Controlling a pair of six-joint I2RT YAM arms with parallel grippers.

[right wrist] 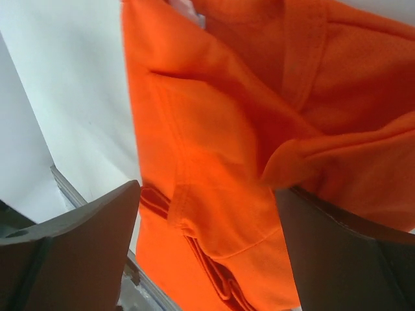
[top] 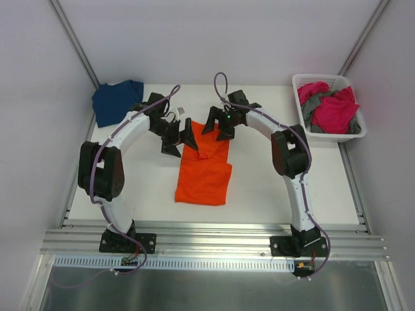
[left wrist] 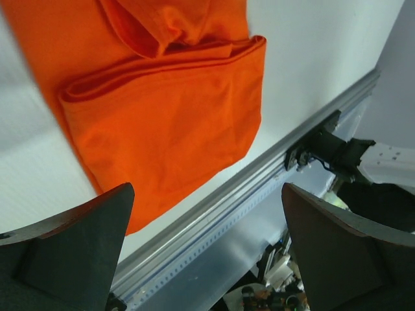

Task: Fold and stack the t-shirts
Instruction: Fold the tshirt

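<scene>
We see two matching arms, the left arm (top: 123, 129) and the right arm (top: 299, 191). Each has curved white shells between bulky black joint housings (top: 100, 170). A thin purplish-grey cable (top: 216, 81) runs along each arm. Both are bolted to black base plates (top: 128, 241). The left gripper (top: 181, 145) and right gripper (top: 218, 127) are black, with dark, wedge-shaped fingers (left wrist: 71, 253). A small green light (top: 228, 110) glows on the right wrist.

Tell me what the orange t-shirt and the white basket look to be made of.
Orange t-shirt: soft, matte knit cloth, possibly cotton. It creases, lies in limp folded layers and shows stitched hems in the wrist views.
White basket: rigid moulded plastic by the look, smooth and faintly glossy. Its thin slotted walls keep a stiff, even shape.
</scene>
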